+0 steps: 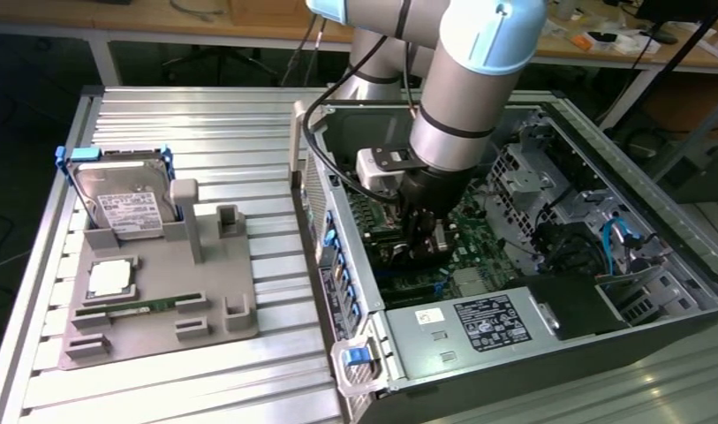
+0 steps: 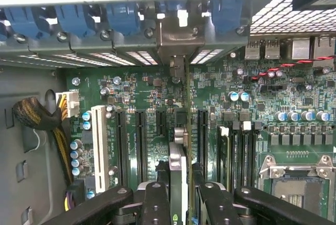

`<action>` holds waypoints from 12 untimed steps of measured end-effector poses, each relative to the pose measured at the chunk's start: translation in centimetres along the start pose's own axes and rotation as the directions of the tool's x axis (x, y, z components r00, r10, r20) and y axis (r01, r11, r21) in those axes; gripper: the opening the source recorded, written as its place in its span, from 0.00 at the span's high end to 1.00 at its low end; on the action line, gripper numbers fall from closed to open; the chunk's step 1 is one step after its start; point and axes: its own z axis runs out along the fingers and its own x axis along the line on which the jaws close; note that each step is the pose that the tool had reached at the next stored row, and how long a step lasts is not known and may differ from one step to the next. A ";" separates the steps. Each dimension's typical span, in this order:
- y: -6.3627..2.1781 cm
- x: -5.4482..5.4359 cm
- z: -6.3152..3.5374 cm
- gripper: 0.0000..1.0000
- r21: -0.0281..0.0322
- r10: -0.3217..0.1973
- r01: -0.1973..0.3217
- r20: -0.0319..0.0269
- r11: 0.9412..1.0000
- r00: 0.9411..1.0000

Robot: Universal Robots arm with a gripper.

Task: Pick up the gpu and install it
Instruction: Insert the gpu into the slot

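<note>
I work over a table (image 1: 217,115) topped with ribbed, silvery aluminium slats that run across it and catch a cool, even light. Beyond its far edge stands a long wooden bench (image 1: 158,22) on pale metal legs, with dark shadow underneath it. Toward the exterior view's right, past the table's far corner, more cluttered wooden bench surface (image 1: 641,40) shows, and black cables (image 1: 694,44) slant down in front of it.

Silver-grey arm (image 1: 459,106) with light blue joint caps, black cable, black tool (image 1: 426,237).
</note>
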 end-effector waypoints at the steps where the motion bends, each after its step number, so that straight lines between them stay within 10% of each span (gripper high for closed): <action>1: 0.01 0.0 0.00 0.73 0.000 0.000 0.000 0.000 1.000 1.000; 12: 0.02 0.0 0.35 0.73 0.000 0.000 0.000 0.000 1.000 1.000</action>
